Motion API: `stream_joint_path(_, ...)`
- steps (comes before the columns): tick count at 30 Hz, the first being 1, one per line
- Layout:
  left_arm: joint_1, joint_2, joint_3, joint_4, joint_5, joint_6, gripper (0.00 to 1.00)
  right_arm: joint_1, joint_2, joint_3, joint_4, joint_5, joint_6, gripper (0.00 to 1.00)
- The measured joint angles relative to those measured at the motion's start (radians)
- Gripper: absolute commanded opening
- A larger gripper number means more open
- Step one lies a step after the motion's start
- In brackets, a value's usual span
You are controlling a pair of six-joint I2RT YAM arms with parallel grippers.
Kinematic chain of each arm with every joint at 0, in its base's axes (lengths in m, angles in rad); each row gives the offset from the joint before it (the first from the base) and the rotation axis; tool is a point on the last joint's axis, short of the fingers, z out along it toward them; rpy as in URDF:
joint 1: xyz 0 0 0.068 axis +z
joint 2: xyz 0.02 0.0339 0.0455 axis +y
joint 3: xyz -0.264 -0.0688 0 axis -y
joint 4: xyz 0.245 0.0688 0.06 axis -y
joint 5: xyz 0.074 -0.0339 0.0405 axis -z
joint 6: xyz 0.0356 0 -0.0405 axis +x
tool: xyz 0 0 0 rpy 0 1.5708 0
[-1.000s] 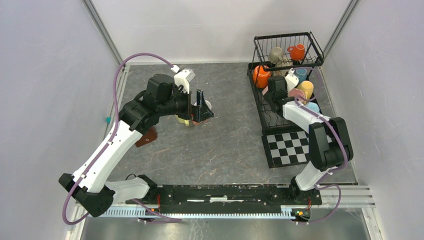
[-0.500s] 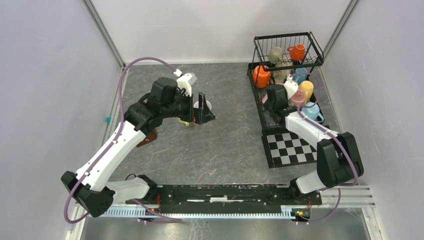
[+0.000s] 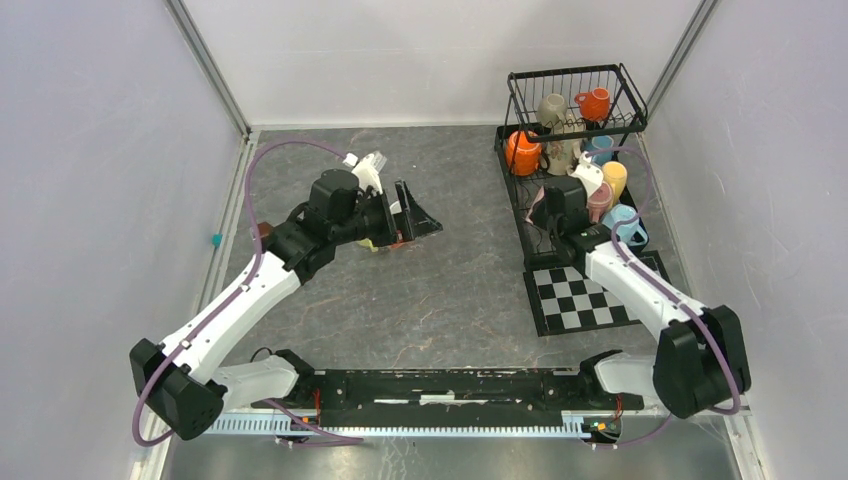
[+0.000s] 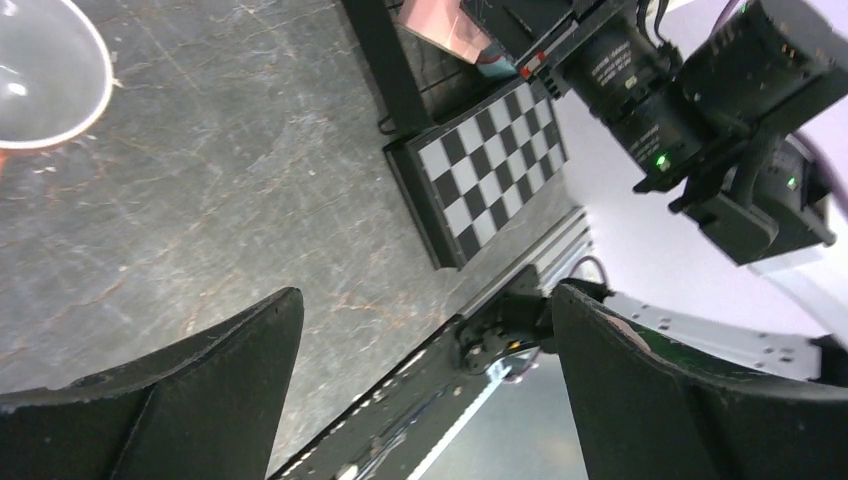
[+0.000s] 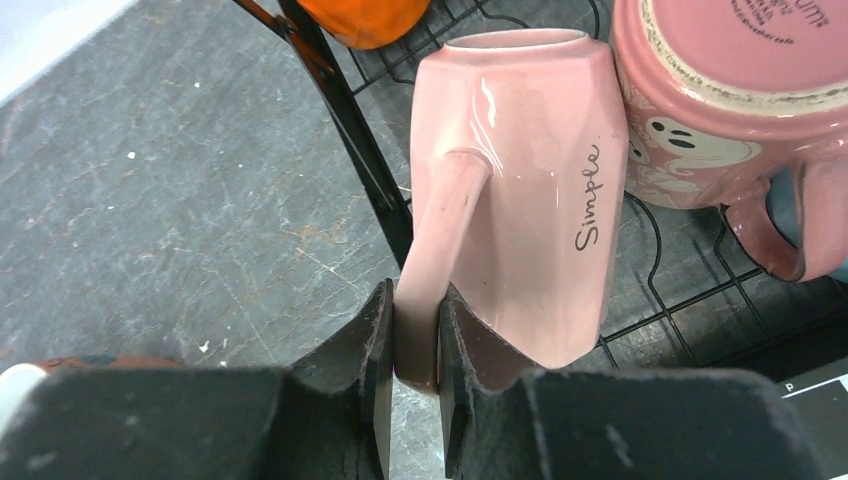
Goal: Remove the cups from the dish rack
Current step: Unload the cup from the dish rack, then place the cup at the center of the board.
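The black wire dish rack [image 3: 520, 190] stands at the far right, its upper basket [image 3: 628, 95] holding a grey-olive cup [image 3: 551, 108] and an orange cup [image 3: 595, 103]. On the lower tier are an orange cup [image 3: 521, 152], a yellow cup [image 3: 614, 178] and a light blue cup [image 3: 626, 222]. My right gripper [image 5: 412, 330] is shut on the handle of a pink cup [image 5: 520, 170] marked "Simple", over the rack's left edge, beside a second pink cup [image 5: 720, 90]. My left gripper [image 3: 415, 215] hangs open and empty above mid-table. A white-lined cup [image 4: 40, 80] sits on the table under it.
A black-and-white checkered mat [image 3: 585, 295] lies in front of the rack. A brown wedge [image 3: 264, 231] peeks out beside the left arm, and a small teal piece [image 3: 215, 240] sits at the left wall. Grey walls close in both sides.
My right gripper has drawn back toward the near side with the pink cup in its grip. The left gripper, open throughout, has tilted up away from the cup on the table.
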Motion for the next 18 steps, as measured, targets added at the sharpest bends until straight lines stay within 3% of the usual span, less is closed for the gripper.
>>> stream_joint_path(14, 0.001, 0.084, -0.149, 0.472, 0.078, -0.48, 1.0, 0.0, -0.111, 0.0, -0.025, -0.107, -0.033, 0.0)
stream_joint_path(18, 0.001, 0.14, -0.194, 0.64, 0.081, -0.678, 1.0, 0.0, -0.153, 0.0, -0.019, -0.154, -0.017, 0.0)
